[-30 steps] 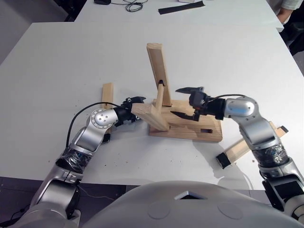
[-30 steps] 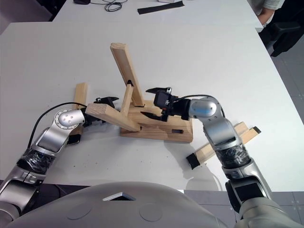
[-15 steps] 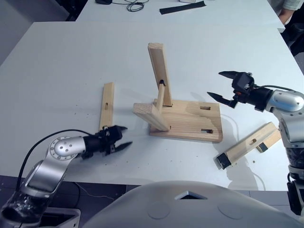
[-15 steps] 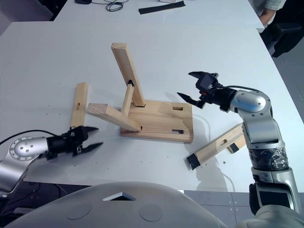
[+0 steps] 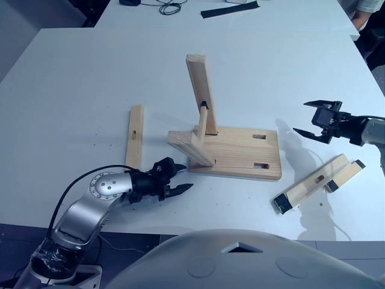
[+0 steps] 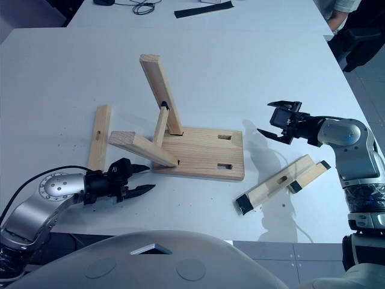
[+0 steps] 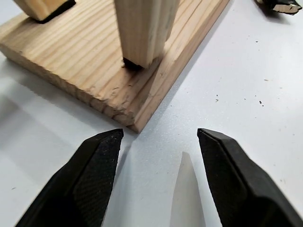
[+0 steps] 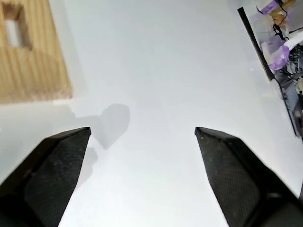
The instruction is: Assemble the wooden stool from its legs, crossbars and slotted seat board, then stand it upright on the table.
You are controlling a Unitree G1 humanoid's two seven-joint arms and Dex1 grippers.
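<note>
One flat slotted seat board of pale wood (image 5: pixel 243 158) lies on the white desk (image 5: pixel 72 90), with two empty rectangular slots in it: the farther slot (image 5: pixel 259 137) and the nearer slot (image 5: pixel 261 165).

There are five thick pale wooden bars. Two are set in the board, the tall leaning bar (image 5: pixel 198 81) and the low slanting bar (image 5: pixel 187 146). One loose left bar (image 5: pixel 135 135) lies apart. Two more lie together at the right, the long right bar (image 5: pixel 310 183) and the short right bar (image 5: pixel 346 173).

One thin wooden crossbar (image 5: pixel 203 120).

Two black grippers: the left gripper (image 5: pixel 187 176) and the right gripper (image 5: pixel 299 117).
</note>
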